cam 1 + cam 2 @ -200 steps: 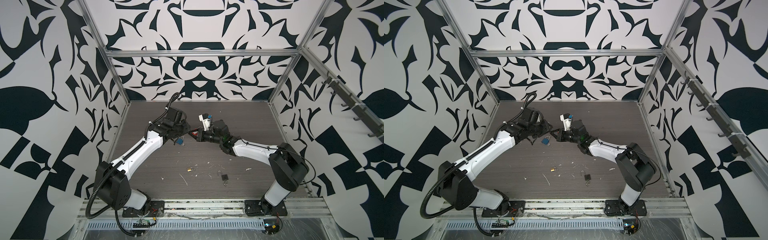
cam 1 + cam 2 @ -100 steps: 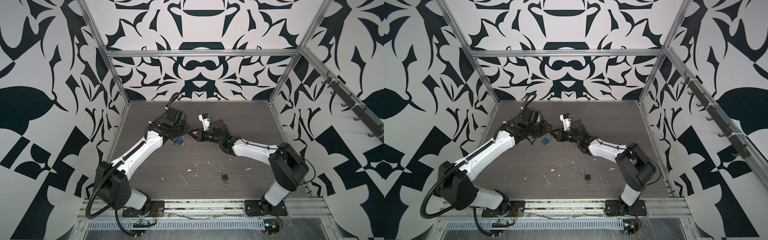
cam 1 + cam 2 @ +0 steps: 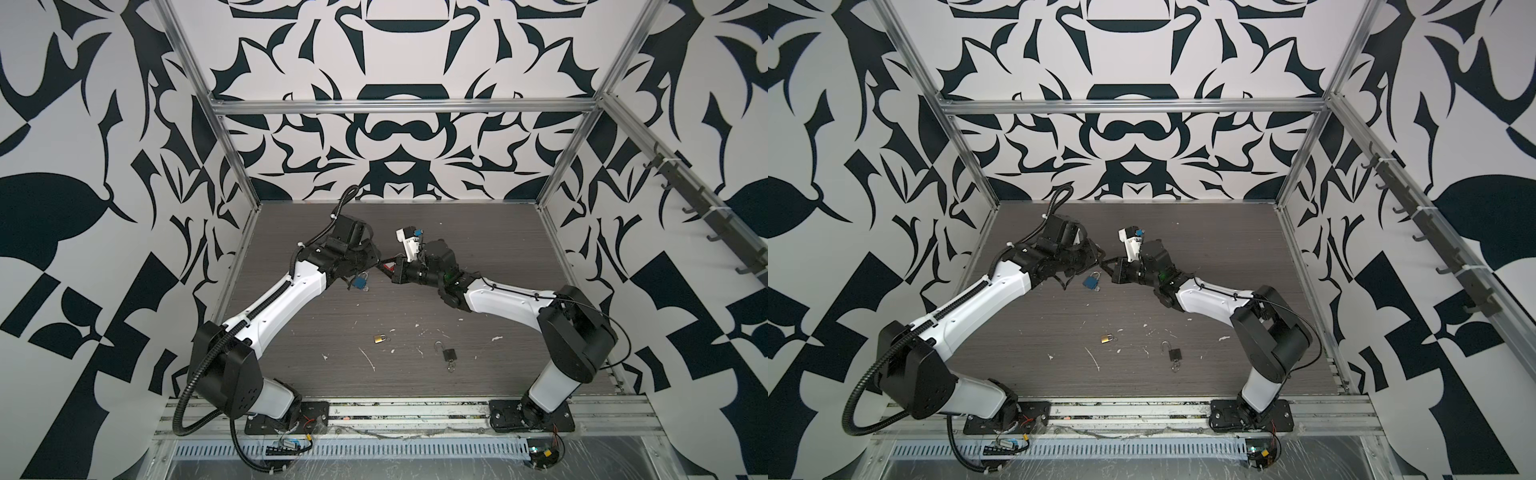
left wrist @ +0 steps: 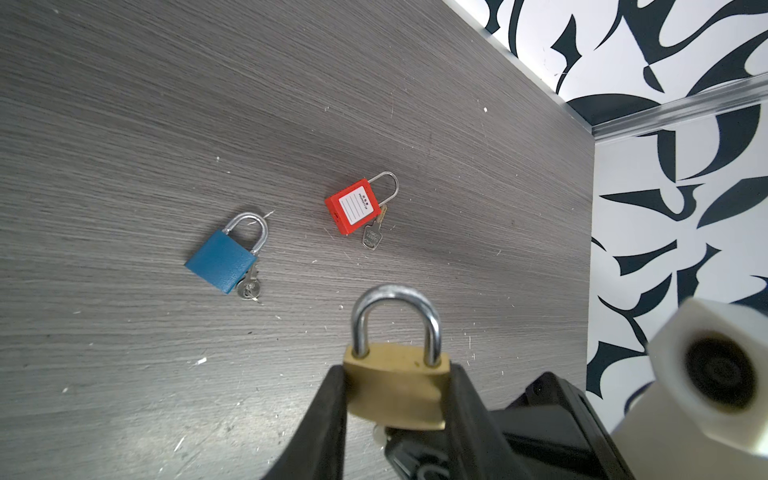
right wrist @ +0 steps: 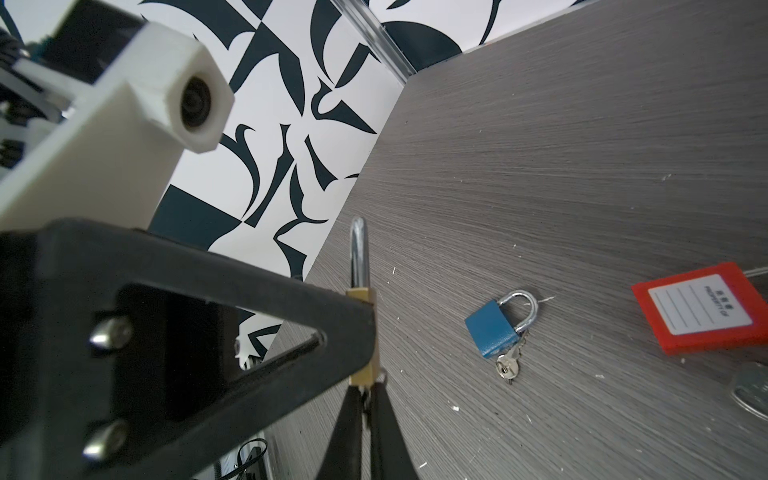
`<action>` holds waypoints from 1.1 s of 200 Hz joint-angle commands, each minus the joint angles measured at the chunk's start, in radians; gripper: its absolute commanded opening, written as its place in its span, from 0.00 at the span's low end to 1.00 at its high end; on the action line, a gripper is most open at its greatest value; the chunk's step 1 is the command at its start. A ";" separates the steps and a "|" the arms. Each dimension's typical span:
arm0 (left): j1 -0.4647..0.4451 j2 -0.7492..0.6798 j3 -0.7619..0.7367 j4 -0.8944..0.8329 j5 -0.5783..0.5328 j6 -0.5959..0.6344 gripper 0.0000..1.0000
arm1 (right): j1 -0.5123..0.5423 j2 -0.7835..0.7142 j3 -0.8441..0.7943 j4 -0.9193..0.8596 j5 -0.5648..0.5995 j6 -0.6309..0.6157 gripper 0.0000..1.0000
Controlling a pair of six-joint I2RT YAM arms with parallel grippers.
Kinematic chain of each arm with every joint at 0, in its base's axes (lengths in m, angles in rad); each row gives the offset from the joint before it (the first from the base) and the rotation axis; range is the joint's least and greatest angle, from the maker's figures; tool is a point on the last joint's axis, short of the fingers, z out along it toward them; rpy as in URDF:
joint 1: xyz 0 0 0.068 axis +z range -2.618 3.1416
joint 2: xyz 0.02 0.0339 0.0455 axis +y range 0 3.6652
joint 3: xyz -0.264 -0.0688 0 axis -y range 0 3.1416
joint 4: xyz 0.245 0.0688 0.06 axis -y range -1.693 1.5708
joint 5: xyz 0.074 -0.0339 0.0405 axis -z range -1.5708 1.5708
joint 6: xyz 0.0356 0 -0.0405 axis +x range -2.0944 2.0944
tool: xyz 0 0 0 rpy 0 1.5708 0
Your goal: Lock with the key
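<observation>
Brass lock [image 4: 399, 401] sitting clamped across body in left hand [image 4: 397, 376], shackle pointing away from that hand, base facing right hand [image 5: 365, 399]; right hand pinching tight on key [image 5: 366, 390], touching lock base, lying along lock's long axis; twisting about that axis looking next

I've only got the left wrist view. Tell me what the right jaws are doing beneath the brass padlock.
Observer: The right wrist view shows the right gripper shut just under the keyhole end of the brass padlock. Whether it pinches the key, I cannot tell.
Operator: Now list any locks outside my frame.
Observer: Both top views show a gold padlock lying on the table, toward the arms' bases.
Operator: Keep going.
Observer: Beside it, but apart, lies a black padlock; its shackle looks open.
</observation>
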 commanded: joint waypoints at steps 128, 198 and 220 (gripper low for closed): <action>0.090 0.046 0.096 0.017 -0.088 -0.067 0.00 | 0.035 -0.081 -0.085 -0.016 -0.114 -0.075 0.00; 0.209 0.031 0.101 0.047 -0.136 -0.068 0.00 | 0.032 -0.280 -0.237 -0.122 -0.037 -0.097 0.00; 0.124 0.054 0.130 0.018 -0.129 0.034 0.00 | -0.030 -0.361 -0.234 -0.262 0.033 -0.096 0.00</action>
